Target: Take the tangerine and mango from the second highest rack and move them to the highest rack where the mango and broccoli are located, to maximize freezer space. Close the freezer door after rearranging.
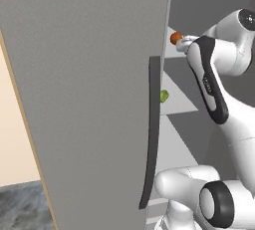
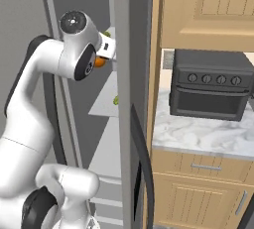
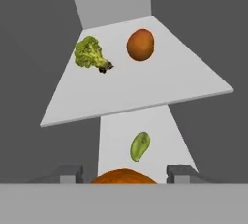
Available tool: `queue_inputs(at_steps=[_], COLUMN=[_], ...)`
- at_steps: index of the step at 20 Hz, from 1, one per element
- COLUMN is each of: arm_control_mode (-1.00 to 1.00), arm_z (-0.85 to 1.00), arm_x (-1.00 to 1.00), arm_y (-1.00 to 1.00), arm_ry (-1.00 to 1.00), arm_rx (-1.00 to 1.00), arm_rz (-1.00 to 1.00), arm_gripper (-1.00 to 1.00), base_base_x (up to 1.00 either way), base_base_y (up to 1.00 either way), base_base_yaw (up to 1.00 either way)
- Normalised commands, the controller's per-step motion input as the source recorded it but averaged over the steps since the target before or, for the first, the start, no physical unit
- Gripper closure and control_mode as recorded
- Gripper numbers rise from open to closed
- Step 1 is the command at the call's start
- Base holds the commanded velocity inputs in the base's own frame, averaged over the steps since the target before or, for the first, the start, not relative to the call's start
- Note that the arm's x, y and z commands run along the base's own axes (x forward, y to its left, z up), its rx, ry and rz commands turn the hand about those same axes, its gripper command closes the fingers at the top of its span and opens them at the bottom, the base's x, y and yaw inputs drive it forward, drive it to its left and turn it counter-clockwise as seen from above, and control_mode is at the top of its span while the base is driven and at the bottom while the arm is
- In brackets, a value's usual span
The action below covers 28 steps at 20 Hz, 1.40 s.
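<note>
My gripper (image 3: 123, 178) is shut on the tangerine (image 3: 123, 175), a bright-orange ball (image 1: 175, 38) held up inside the freezer at the level of the highest rack (image 3: 145, 89). On that rack lie a broccoli (image 3: 90, 53) and a darker reddish-orange ball (image 3: 140, 44). Below it, the lime-green mango (image 3: 139, 146) rests on the second highest rack (image 3: 114, 131), also seen as a green lump (image 1: 164, 95) beside the door edge. The freezer door (image 1: 94, 99) stands open, its dark handle (image 1: 153, 134) facing me.
The open door sits close on the arm's left. The fridge's other door (image 2: 133, 74) with its handle (image 2: 141, 166) stands to the right. Beyond it, a dark oven (image 2: 211, 91) sits on a marble counter (image 2: 198, 136) under wooden cabinets (image 2: 208, 10).
</note>
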Motion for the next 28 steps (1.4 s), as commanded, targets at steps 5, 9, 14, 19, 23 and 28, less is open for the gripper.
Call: queue_inputs(at_steps=[5, 9, 14, 19, 23, 28], arm_control_mode=[-1.0, -1.0, -1.0, -1.0, -1.0, -1.0], arm_z=[0.06, 0.0, 0.01, 0.0, 0.0, 0.11], arm_x=[0.75, 0.95, 1.0, 0.97, 0.86, -0.16], arm_y=[-0.14, -0.19, -0.02, 0.0, 0.0, -0.03], arm_ry=[0.0, 0.0, 0.0, 0.01, 0.02, 0.0], arm_rx=[0.0, 0.0, 0.0, 0.0, 0.0, 0.0], arm_rz=[0.0, 0.0, 0.01, 0.02, 0.03, 0.09], arm_gripper=[1.0, 1.0, 1.0, 1.0, 1.0, -1.0], base_base_x=[0.0, 0.0, 0.0, 0.0, 0.0, 0.0], base_base_y=[0.0, 0.0, 0.0, 0.0, 0.0, 0.0], base_base_yaw=[0.0, 0.0, 0.0, 0.0, 0.0, 0.0])
